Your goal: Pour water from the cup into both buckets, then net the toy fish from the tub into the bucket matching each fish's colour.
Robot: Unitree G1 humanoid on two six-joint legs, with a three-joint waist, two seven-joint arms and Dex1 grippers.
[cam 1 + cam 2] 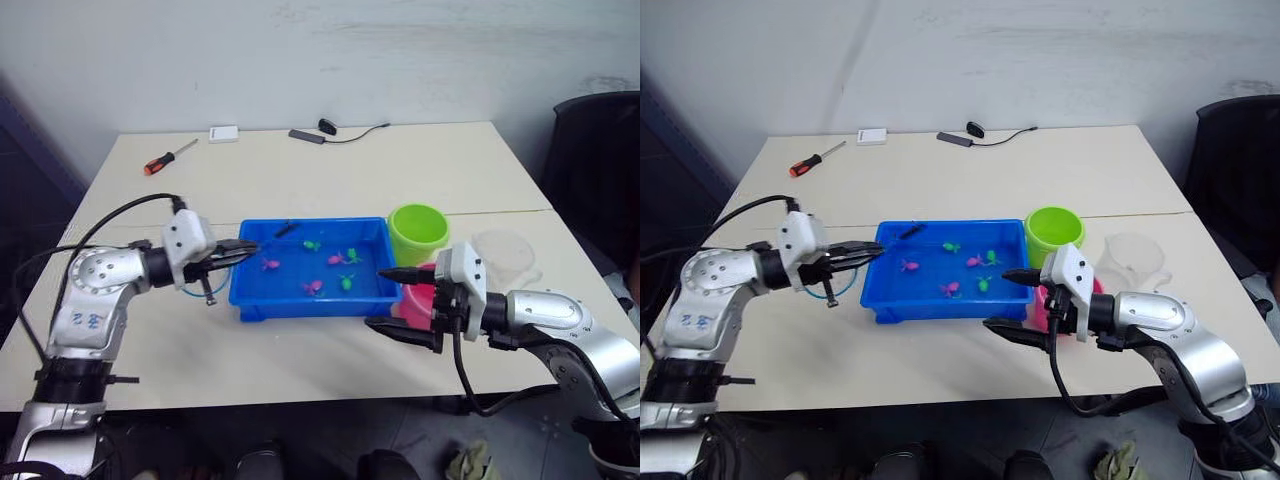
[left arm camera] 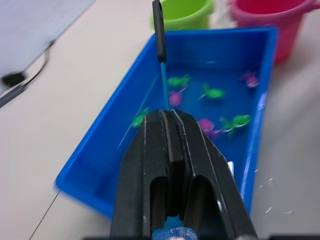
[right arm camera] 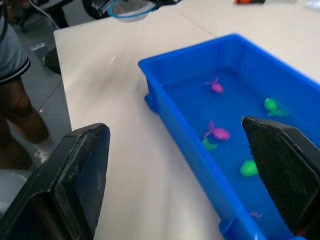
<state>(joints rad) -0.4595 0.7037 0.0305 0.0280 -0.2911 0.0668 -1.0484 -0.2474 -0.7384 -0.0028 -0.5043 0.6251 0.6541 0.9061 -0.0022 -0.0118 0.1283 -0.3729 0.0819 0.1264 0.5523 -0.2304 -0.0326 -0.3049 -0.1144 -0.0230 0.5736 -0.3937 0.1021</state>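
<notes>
Here, in the left eye view, the left claw [image 1: 243, 250] was clenched on a small net whose blue hoop [image 1: 204, 291] hung just outside the tub's [image 1: 300, 305] left wall. The toy fish [image 1: 341, 259] lay to the right of that claw, across the tub's long axis. The right claw [image 1: 388, 298] stood spread wide at the tub's near right corner, in front of the pink bucket [image 1: 420, 301]; the green bucket [image 1: 418, 232] sat at the far right corner, with the cup [image 1: 505, 252] beside it near the tabletop's right edge.

In the left wrist view, the net's handle [image 2: 159, 31] pointed lengthwise over the tub [image 2: 90, 175], and green and pink fish [image 2: 215, 93] floated ahead.

In the right wrist view, the released fingers [image 3: 80, 165] framed the tub's corner [image 3: 150, 65]. The left arm seemed better placed for netting.
</notes>
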